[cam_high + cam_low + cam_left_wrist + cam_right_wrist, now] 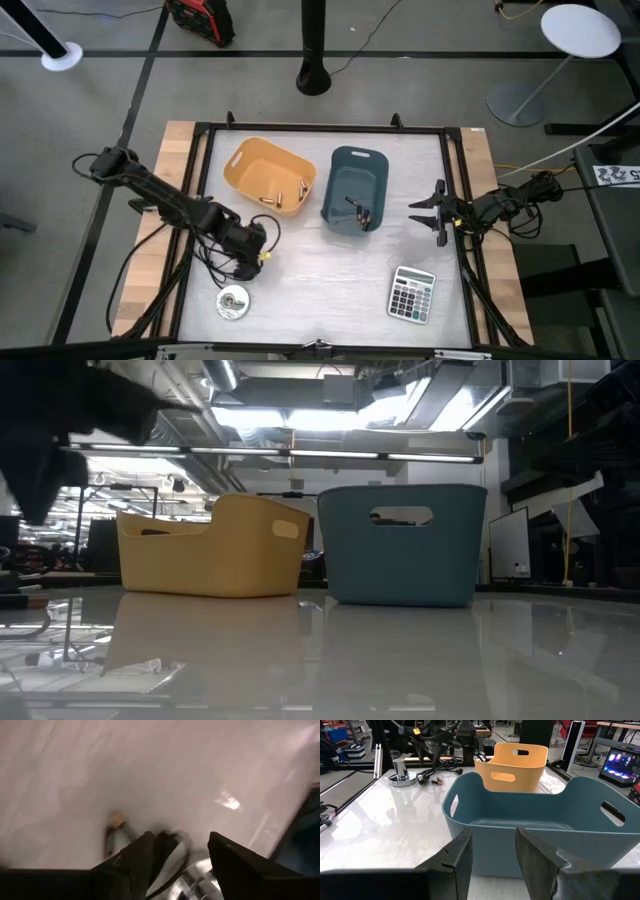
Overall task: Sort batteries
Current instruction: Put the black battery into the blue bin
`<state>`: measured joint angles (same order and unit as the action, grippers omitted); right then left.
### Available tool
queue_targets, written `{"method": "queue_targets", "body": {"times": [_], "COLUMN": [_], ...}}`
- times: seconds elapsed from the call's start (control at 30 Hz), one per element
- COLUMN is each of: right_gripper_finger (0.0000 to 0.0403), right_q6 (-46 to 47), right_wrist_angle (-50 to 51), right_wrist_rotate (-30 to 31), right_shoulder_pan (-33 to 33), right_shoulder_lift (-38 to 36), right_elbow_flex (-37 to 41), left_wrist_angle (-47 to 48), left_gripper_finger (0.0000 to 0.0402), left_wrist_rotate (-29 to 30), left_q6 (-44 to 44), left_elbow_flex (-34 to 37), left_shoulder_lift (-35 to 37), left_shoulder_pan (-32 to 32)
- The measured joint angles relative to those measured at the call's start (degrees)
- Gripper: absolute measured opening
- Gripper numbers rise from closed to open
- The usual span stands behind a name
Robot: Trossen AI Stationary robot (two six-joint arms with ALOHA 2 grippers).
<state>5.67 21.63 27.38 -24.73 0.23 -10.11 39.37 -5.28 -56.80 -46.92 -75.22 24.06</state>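
Currently we note the left gripper (262, 256) low over the white tabletop (320, 270), jaws apart and empty, just above a thin black cable (225, 262) and a round silver disc (232, 301). Its wrist view shows two small dark batteries with coppery ends (116, 821) lying loose nearby; other batteries (275, 196) sit in the yellow plastic bin (268, 177) and the blue-grey plastic bin (356, 188). We see the right gripper (428, 211) right of the blue-grey bin, jaws apart, empty.
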Motion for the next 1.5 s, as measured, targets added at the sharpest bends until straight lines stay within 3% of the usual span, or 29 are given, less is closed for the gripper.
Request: {"method": "queue_targets", "body": {"times": [0.17,0.33,0.43,0.7,1.0,1.13,1.5], "right_gripper_finger": [0.0145,0.0145,0.0145,0.0145,0.0145,0.0145,0.0145], "right_q6": [0.0,0.0,0.0,0.0,0.0,0.0,0.0], "right_wrist_angle": [0.0,0.0,0.0,0.0,0.0,0.0,0.0], "right_wrist_rotate": [0.0,0.0,0.0,0.0,0.0,0.0,0.0], "right_shoulder_pan": [0.0,0.0,0.0,0.0,0.0,0.0,0.0], "right_shoulder_lift": [0.0,0.0,0.0,0.0,0.0,0.0,0.0], "right_elbow_flex": [0.0,0.0,0.0,0.0,0.0,0.0,0.0], "left_wrist_angle": [5.6,6.9,6.1,6.5,6.4,6.2,6.7], "left_gripper_finger": [0.0180,0.0180,0.0180,0.0180,0.0180,0.0180,0.0180], "left_wrist_rotate": [1.4,11.6,14.3,14.2,8.2,5.7,5.6], "left_q6": [-1.1,-3.2,-3.5,-5.9,-4.9,-4.9,-4.9], "left_elbow_flex": [0.0,0.2,1.0,1.6,1.6,1.6,1.6], "left_shoulder_lift": [-0.2,-0.2,-0.2,-4.1,-9.9,-10.6,-11.0], "left_shoulder_pan": [1.0,1.1,1.0,2.3,4.0,4.6,6.7]}}
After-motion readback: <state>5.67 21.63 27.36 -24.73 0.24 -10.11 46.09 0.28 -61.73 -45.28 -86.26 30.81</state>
